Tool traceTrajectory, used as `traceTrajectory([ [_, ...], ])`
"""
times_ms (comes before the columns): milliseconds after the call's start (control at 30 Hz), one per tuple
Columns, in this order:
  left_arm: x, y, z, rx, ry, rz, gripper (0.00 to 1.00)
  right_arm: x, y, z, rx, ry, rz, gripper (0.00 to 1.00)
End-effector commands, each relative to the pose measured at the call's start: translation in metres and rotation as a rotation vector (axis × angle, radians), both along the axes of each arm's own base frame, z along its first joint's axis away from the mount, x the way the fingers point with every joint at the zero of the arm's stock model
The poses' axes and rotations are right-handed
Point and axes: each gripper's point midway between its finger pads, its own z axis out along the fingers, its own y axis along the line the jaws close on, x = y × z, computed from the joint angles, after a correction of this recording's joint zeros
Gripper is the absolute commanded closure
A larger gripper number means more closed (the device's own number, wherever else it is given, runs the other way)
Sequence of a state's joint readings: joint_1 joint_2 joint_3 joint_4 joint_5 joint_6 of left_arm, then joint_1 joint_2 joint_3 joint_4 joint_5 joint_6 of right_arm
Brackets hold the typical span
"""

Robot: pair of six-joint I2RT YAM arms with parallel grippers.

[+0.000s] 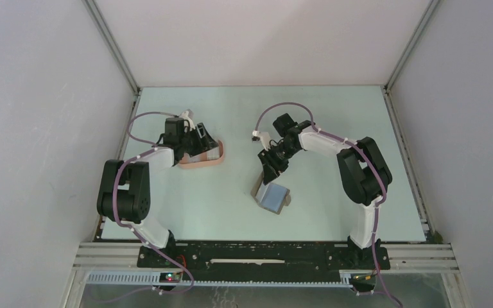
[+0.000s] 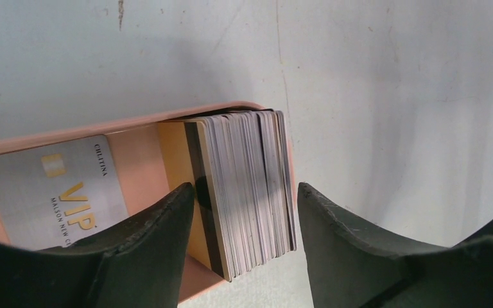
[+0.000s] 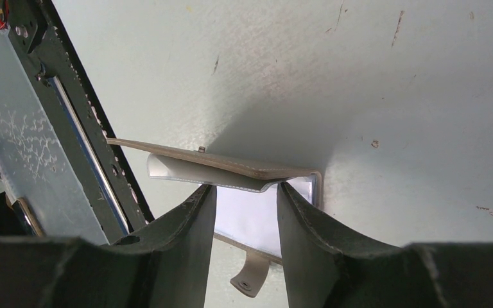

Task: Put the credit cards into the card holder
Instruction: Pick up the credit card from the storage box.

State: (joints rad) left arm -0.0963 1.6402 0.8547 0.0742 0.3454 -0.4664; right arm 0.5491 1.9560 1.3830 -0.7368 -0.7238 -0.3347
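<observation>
- Nearest the bases: grey wallet (image 1: pixel 274 197) lying open on the table (image 1: pixel 334 128); one flap raised.
- Right gripper (image 3: pixel 244 189) at the wallet; jaws half spread with its pale inside between them; gripped or merely touched, impossible to tell.
- Farther left: pink tray; cards (image 2: pixel 250 186) stacked on edge at one end; silver card (image 2: pixel 45 192) flat inside.
- Left gripper (image 2: pixel 245 192) over the stack; jaws spread either side, not closed on it.

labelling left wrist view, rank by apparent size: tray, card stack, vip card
1. tray
2. card stack, on edge in the tray
3. vip card, lying flat
2 versus 3 unsure: the stack is nearer and a left gripper finger hides part of the card
</observation>
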Motion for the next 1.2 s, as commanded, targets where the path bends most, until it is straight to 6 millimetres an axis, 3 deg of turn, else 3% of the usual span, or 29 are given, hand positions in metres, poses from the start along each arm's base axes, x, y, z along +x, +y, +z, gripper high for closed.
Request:
traceTrajectory([
  [0, 0.013, -0.008, 0.030, -0.053, -0.088, -0.023, 0.36, 0.008, 0.005, 0.009, 0.029, -0.015, 0.001, 0.52],
  [167, 0.014, -0.006, 0.035, -0.051, -0.097, -0.016, 0.37, 0.008, 0.005, 0.010, 0.032, -0.014, 0.001, 0.52],
  [433, 0.015, -0.003, 0.014, -0.018, -0.041, -0.004, 0.32, 0.008, 0.005, 0.010, 0.035, -0.013, 0.001, 0.52],
  [700, 0.016, -0.008, 0.011, -0.021, -0.031, -0.018, 0.32, 0.008, 0.005, 0.010, 0.034, -0.011, 0.000, 0.52],
  [1167, 0.012, -0.010, 0.049, -0.042, -0.108, -0.028, 0.42, 0.009, 0.004, 0.011, 0.035, -0.013, -0.004, 0.52],
])
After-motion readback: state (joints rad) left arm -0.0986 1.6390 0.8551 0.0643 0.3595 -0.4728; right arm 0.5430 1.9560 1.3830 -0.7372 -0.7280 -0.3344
